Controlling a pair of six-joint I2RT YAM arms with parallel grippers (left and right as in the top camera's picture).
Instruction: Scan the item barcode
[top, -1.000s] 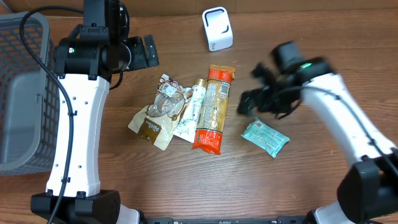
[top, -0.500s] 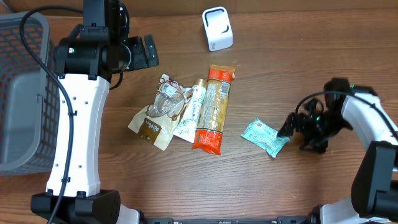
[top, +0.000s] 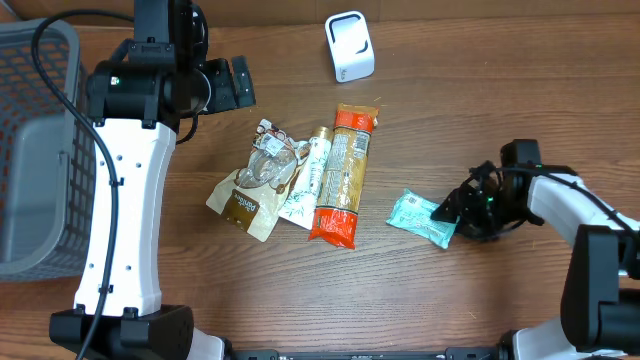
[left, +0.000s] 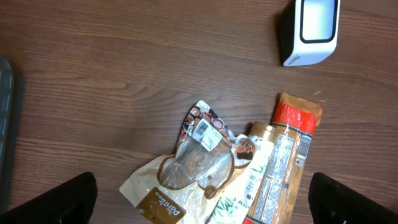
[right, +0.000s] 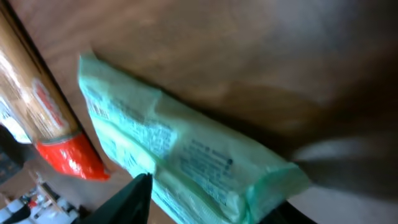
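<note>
From overhead, you have a grey mesh basket (top: 30, 150) at the table's left edge, well apart from every packet. Nothing can be made out inside it. The teal snack packet (top: 420, 216) lies flat on the wood, to the right of the long orange-red packet (top: 343, 175) and apart from it. Your right gripper (top: 455, 212) sits low at the teal packet's right end, its dark fingers on either side of that end. The white barcode scanner (top: 349, 46) stands at the far edge, well apart from both. Your left gripper (top: 225, 88) hangs near the basket side, above a brown pouch (top: 250, 195) and a white-and-green tube packet (top: 308, 180).

In the left wrist view, the two fingertips (left: 53, 199) sit at the bottom corners, spread as wide as they go and gripping nothing. The pouch, the tube packet and the orange-red packet lie below them, with the scanner at top right.

In the right wrist view, the teal packet fills the frame on a slant. One dark finger (right: 127, 202) is just beside its lower edge, and a blurred grey shape sits at its right end. The jaws stand partway in around that end. You cannot tell whether they have pinched it.
</note>
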